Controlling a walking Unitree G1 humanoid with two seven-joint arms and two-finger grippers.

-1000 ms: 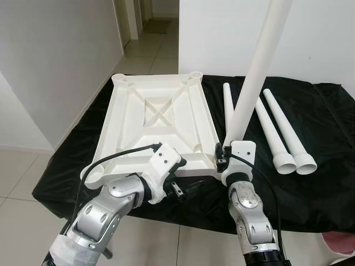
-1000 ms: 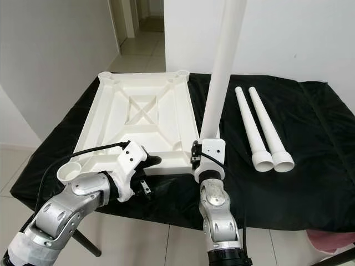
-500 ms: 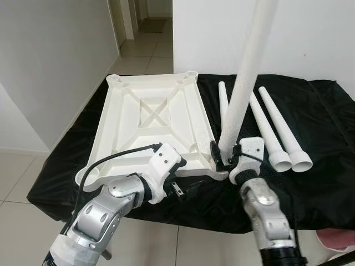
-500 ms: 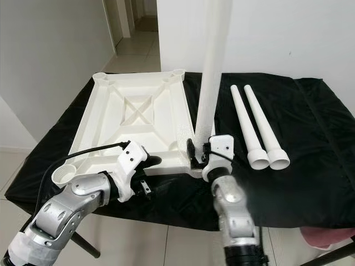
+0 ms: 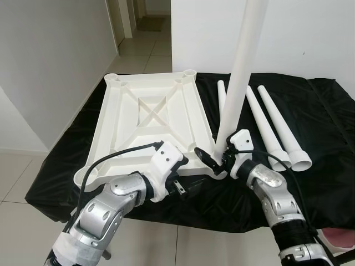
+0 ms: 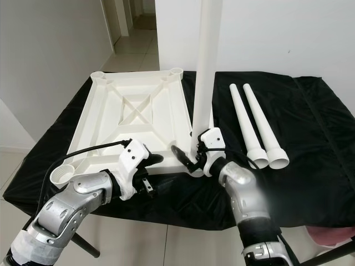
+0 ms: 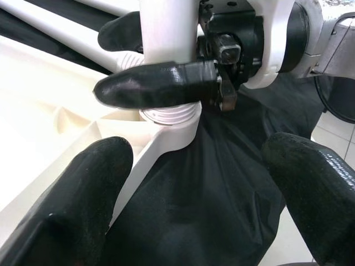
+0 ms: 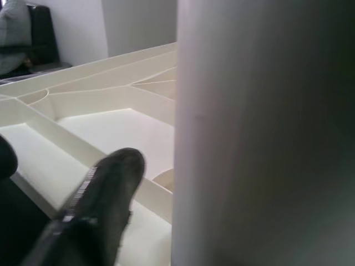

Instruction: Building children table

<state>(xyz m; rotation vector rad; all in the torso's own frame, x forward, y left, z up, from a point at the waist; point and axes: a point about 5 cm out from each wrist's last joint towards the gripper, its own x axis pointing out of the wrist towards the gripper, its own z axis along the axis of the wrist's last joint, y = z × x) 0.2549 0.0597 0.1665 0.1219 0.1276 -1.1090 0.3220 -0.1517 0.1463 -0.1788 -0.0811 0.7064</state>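
White tabletop (image 5: pixel 150 119) lies upside down on a black cloth (image 5: pixel 321 138), ribs and corner sockets facing up.

Right gripper (image 5: pixel 213 158) is at the tabletop's near right corner socket. A white leg (image 5: pixel 239 83) stands upright between its jaws, threaded foot at that socket. The left wrist view shows one black finger (image 7: pixel 158 86) across the leg just above the threads and the other behind it: jaws open around the leg.

Left gripper (image 5: pixel 178 185) hovers just in front of the tabletop's near edge, beside the right gripper. Its jaws are spread wide, nothing between them except cloth and the socket corner beyond the fingertips.

Three spare legs (image 5: pixel 277 130) lie flat on the cloth beyond the right gripper, side by side, wide ends toward the robot.
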